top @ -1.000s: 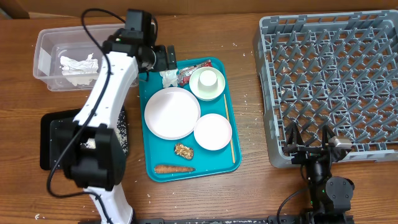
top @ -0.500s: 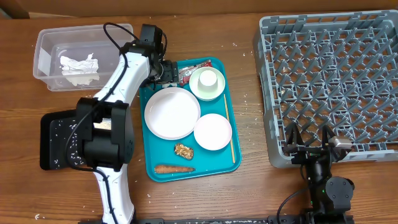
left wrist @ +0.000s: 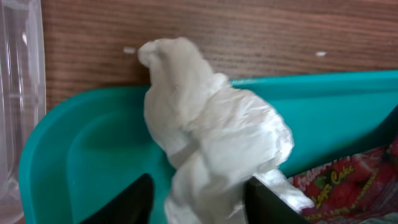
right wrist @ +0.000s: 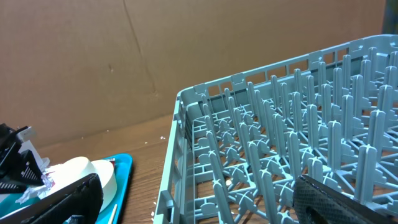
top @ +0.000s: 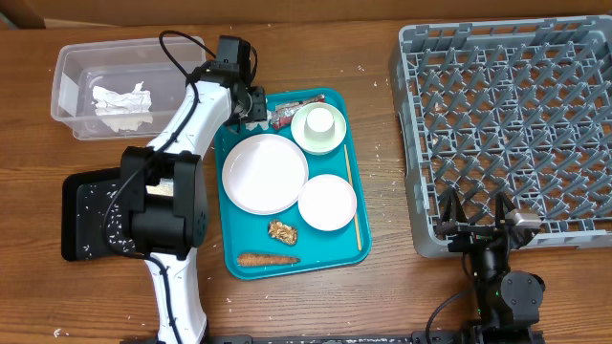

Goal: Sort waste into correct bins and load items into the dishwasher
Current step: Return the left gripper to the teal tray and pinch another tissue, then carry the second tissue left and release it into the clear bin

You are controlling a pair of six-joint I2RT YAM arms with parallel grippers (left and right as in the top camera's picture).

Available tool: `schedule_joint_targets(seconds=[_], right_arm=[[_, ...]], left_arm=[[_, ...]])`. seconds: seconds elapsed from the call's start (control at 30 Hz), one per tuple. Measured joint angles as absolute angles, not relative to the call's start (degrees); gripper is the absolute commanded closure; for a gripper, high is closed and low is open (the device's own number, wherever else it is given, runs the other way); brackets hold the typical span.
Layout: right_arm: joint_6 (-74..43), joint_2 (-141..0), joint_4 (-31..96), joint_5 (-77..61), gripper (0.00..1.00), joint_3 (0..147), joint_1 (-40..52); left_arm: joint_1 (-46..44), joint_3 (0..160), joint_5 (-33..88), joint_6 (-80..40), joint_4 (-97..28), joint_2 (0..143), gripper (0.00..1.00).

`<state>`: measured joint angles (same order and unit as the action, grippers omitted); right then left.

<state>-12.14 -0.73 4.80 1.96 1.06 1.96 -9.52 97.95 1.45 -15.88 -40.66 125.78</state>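
A crumpled white napkin point(left wrist: 211, 124) lies in the far-left corner of the teal tray point(left wrist: 81, 155). My left gripper point(left wrist: 198, 182) straddles it, half closed: the right finger touches the paper and a sliver of tray shows beside the left finger. Overhead, the left gripper point(top: 255, 107) covers most of that napkin. A red wrapper point(top: 287, 113) lies just right of it, then a white cup point(top: 318, 124). The plate point(top: 265, 173), bowl point(top: 327, 202), brown lump point(top: 282, 230) and carrot point(top: 268, 259) are on the tray. My right gripper point(top: 475, 214) stands open at the grey rack's point(top: 516, 124) near-left corner.
A clear tub point(top: 72, 57) at the far left holds another crumpled napkin point(top: 120, 103). A black tray point(top: 76, 225) sprinkled with rice sits at the near left under the left arm. A thin wooden stick point(top: 352, 205) lies along the teal tray's right edge.
My left gripper came down over the napkin and narrowed its jaws around it. The right arm has not moved.
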Motion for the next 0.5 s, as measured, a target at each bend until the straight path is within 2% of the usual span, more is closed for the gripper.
schedule_joint_targets(seconds=[0.13,0.2,0.5], right_arm=[[-12.14,-0.73,4.78,1.96,0.0,1.06,1.98],[-12.14,-0.73,4.8,1.96,0.0,1.06,1.98],[-12.16,-0.73,4.8,1.98,0.0,1.06,1.98]], left_arm=[[-9.52,97.95,1.45,-15.79,-40.25,126.26,0.8],[-9.52,97.95,1.45,-15.7,-40.34,126.69,0.96],[-9.52,99.48,1.45,-15.68,-45.06,125.32,0.96]])
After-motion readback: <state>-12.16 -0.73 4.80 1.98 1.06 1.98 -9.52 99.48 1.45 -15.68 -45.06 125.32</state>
